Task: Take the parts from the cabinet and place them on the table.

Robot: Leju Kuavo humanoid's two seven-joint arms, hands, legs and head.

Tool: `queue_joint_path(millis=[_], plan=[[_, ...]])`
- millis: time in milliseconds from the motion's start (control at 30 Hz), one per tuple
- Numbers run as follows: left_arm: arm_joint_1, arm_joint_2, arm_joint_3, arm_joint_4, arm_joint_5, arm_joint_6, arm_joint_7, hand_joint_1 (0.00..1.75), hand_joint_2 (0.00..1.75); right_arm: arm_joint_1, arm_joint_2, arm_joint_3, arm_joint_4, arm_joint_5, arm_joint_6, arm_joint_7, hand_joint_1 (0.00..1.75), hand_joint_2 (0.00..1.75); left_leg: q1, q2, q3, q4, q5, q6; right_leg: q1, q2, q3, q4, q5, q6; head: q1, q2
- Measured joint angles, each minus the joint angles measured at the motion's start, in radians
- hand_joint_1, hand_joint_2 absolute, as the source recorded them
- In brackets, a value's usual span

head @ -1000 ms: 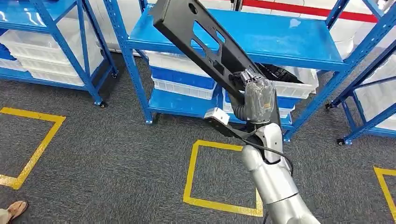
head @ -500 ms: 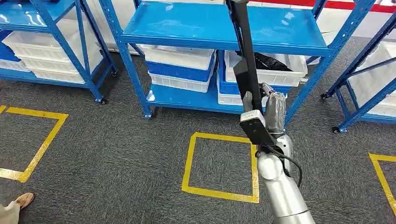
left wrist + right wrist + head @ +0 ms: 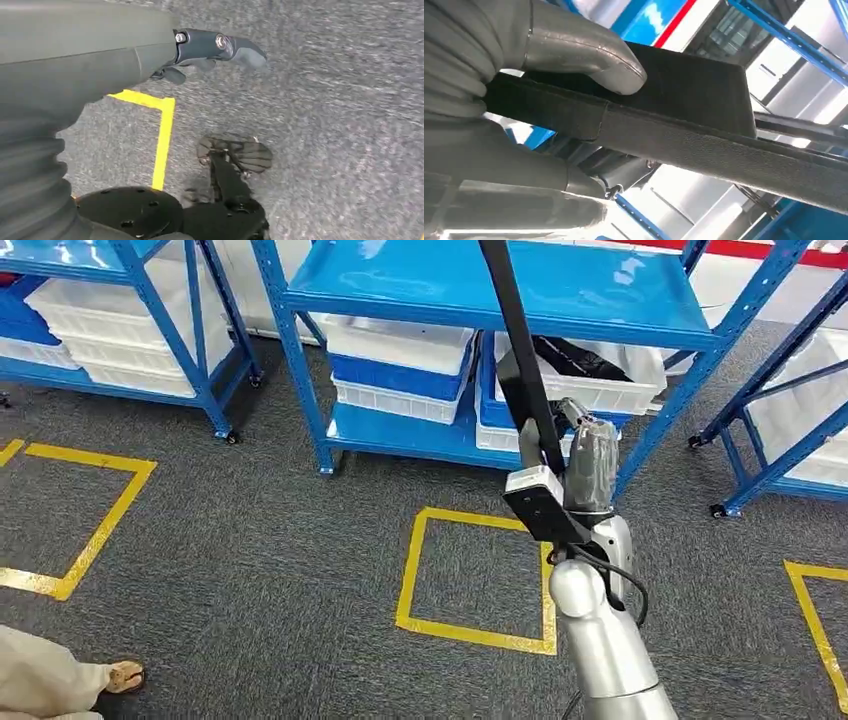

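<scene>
Grey carpet [image 3: 250, 570] covers the floor, with yellow tape squares [image 3: 475, 575] marked on it, and blue shelving stands along the far side. At the far left, low in the head view, a person's trouser leg and sandal [image 3: 125, 676] reach into the scene. Behind them the left rack [image 3: 215, 360] carries white bins [image 3: 120, 335]. The middle rack [image 3: 500, 285] has a bare blue top shelf, and under it more white and blue bins [image 3: 400, 365]; one white bin [image 3: 610, 375] holds dark pieces that I cannot identify.

Before this rack the right hand [image 3: 585, 455] is raised and holds a long black part [image 3: 515, 340], which stands nearly upright and leaves the frame at the top, in front of the shelf edge. From the head view the fingers are mostly hidden behind the grey hand cover. The right wrist view is closer: there the thick grey thumb [image 3: 589, 57] presses flat on the part's broad black face [image 3: 684, 95], so the hand is clamped on it, and a narrower rail of the same part runs on away from the hand.

The left wrist view looks down at the carpet. The left hand [image 3: 210, 50] hangs there, its dark fingers [image 3: 232, 47] together and slightly curled, with nothing in them.

At the far right stands another blue rack [image 3: 780, 410].
</scene>
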Motion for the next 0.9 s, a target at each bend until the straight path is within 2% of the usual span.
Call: queue_joint_path(millis=[33, 67, 100, 133, 167, 200, 267, 300, 333, 400, 433, 467, 500, 533, 567, 600, 633, 900], plan=[[-0.002, -0.003, 0.001, 0.0, -0.007, -0.003, -0.005, 0.0, 1.75, -0.004, 0.001, 0.003, 0.0, 0.004, 0.002, 0.007, 1.75, 1.75, 0.001, 0.0, -0.011, 0.001, 0.008, -0.004, -0.005, 0.0, 0.03, -0.034, 0.031, 0.016, 0.0, 0.0], [-0.005, -0.008, 0.0, 0.0, -0.018, -0.005, -0.007, 0.0, 1.75, -0.007, 0.002, 0.005, 0.0, 0.005, 0.002, 0.008, 1.75, 1.75, 0.002, 0.0, -0.02, 0.001, 0.016, -0.009, -0.01, 0.0, 0.077, -0.102, 0.067, 0.032, -0.001, 0.0], [-0.008, -0.01, -0.002, 0.0, -0.034, -0.005, -0.007, 0.0, 1.75, -0.009, 0.003, 0.007, 0.0, 0.005, 0.002, 0.01, 1.75, 1.75, 0.005, 0.0, -0.027, 0.002, 0.025, -0.016, -0.016, -0.001, 0.141, -0.201, 0.094, 0.043, 0.0, 0.0], [-0.008, -0.009, -0.005, 0.0, -0.04, -0.006, -0.007, 0.0, 1.75, -0.013, 0.004, 0.011, 0.001, 0.002, 0.003, 0.013, 1.75, 1.75, 0.001, -0.001, -0.035, 0.004, 0.031, -0.026, -0.019, 0.0, 0.19, -0.286, 0.082, 0.043, 0.002, 0.0], [-0.009, -0.01, -0.008, 0.0, -0.042, -0.008, -0.008, 0.0, 1.75, -0.017, 0.008, 0.018, 0.002, -0.008, 0.003, 0.013, 1.75, 1.75, 0.0, 0.0, -0.043, 0.006, 0.041, -0.034, 0.001, 0.007, 0.227, -0.34, 0.066, 0.029, 0.004, 0.0], [-0.006, -0.009, -0.008, 0.0, -0.041, -0.01, -0.008, 0.0, 1.75, -0.018, 0.008, 0.023, 0.004, -0.017, 0.004, 0.013, 1.75, 1.75, -0.003, -0.001, -0.045, 0.005, 0.052, -0.039, 0.002, 0.008, 0.213, -0.337, 0.066, 0.026, 0.002, 0.0], [0.005, -0.005, -0.008, 0.0, -0.038, -0.01, -0.008, 0.0, 1.75, -0.018, 0.008, 0.033, 0.014, -0.034, 0.011, 0.011, 1.75, 1.75, -0.003, -0.001, -0.05, 0.004, 0.067, -0.044, 0.005, 0.007, 0.201, -0.325, 0.074, 0.015, 0.002, 0.0], [0.014, 0.001, -0.007, 0.0, -0.036, -0.006, -0.006, 0.0, 1.75, -0.019, 0.008, 0.038, 0.022, -0.042, 0.012, 0.011, 1.75, 1.75, 0.003, -0.001, -0.057, 0.008, 0.06, -0.047, -0.016, 0.005, 0.185, -0.326, 0.082, 0.0, 0.0, 0.0], [0.019, 0.003, -0.007, 0.0, -0.036, -0.004, -0.005, 0.0, 1.75, -0.02, 0.009, 0.043, 0.029, -0.052, 0.013, 0.011, 1.75, 1.75, 0.005, -0.002, -0.067, 0.031, 0.017, -0.053, -0.011, 0.004, 0.188, -0.324, 0.089, -0.01, -0.003, 0.0], [0.031, 0.01, -0.006, 0.0, -0.036, 0.001, 0.006, 0.0, 1.75, -0.024, 0.012, 0.048, 0.042, -0.081, 0.016, 0.012, 1.75, 1.75, 0.006, -0.003, -0.107, 0.169, -0.111, -0.058, -0.002, 0.002, 0.164, -0.322, 0.107, -0.041, -0.009, 0.0], [0.033, 0.016, -0.005, 0.0, -0.036, 0.005, 0.01, 0.0, 1.75, -0.024, 0.012, 0.05, 0.048, -0.088, 0.018, 0.012, 1.75, 1.75, 0.006, -0.005, -0.124, 0.243, -0.151, -0.061, 0.003, -0.001, 0.154, -0.322, 0.114, -0.05, -0.008, 0.0], [0.035, 0.018, -0.003, 0.0, -0.036, 0.007, 0.012, 0.0, 1.75, -0.023, 0.011, 0.05, 0.053, -0.091, 0.018, 0.011, 1.75, 1.75, 0.006, -0.005, -0.133, 0.301, -0.165, -0.061, 0.009, -0.001, 0.142, -0.319, 0.121, -0.053, -0.008, 0.0], [0.037, 0.021, -0.003, 0.0, -0.037, 0.01, 0.012, 0.0, 1.75, -0.021, 0.011, 0.05, 0.057, -0.094, 0.018, 0.012, 1.75, 1.75, 0.006, -0.006, -0.126, 0.321, -0.152, -0.059, 0.013, -0.001, 0.131, -0.315, 0.127, -0.054, -0.009, 0.0], [0.038, 0.021, -0.003, 0.0, -0.037, 0.011, 0.012, 0.0, 1.75, -0.019, 0.01, 0.05, 0.06, -0.095, 0.017, 0.012, 1.75, 1.75, 0.006, -0.006, -0.101, 0.303, -0.123, -0.054, 0.017, -0.001, 0.12, -0.312, 0.133, -0.055, -0.008, 0.0], [0.038, 0.025, -0.003, 0.0, -0.037, 0.013, 0.012, 0.0, 1.75, -0.017, 0.01, 0.05, 0.062, -0.097, 0.017, 0.012, 1.75, 1.75, 0.004, -0.007, -0.053, 0.244, -0.087, -0.045, 0.022, -0.001, 0.111, -0.309, 0.138, -0.056, -0.008, 0.0], [0.038, 0.025, -0.003, 0.0, -0.037, 0.012, 0.003, 0.0, 1.75, -0.017, 0.009, 0.049, 0.063, -0.097, 0.017, 0.013, 1.75, 1.75, 0.0, -0.009, 0.002, 0.167, -0.065, -0.031, 0.027, 0.001, 0.105, -0.308, 0.142, -0.055, -0.009, 0.0], [0.037, 0.028, -0.003, 0.0, -0.038, 0.01, -0.008, 0.0, 1.75, -0.016, 0.008, 0.049, 0.063, -0.098, 0.017, 0.013, 1.75, 1.75, -0.006, -0.016, 0.052, 0.093, -0.069, -0.012, 0.025, 0.002, 0.103, -0.308, 0.145, -0.057, -0.008, 0.0], [0.037, 0.028, -0.003, 0.0, -0.038, 0.01, -0.008, 0.0, 1.75, -0.016, 0.008, 0.049, 0.063, -0.098, 0.017, 0.013, 1.75, 1.75, -0.007, -0.016, 0.054, 0.089, -0.072, -0.011, 0.024, 0.002, 0.103, -0.308, 0.145, -0.057, -0.008, 0.0]])
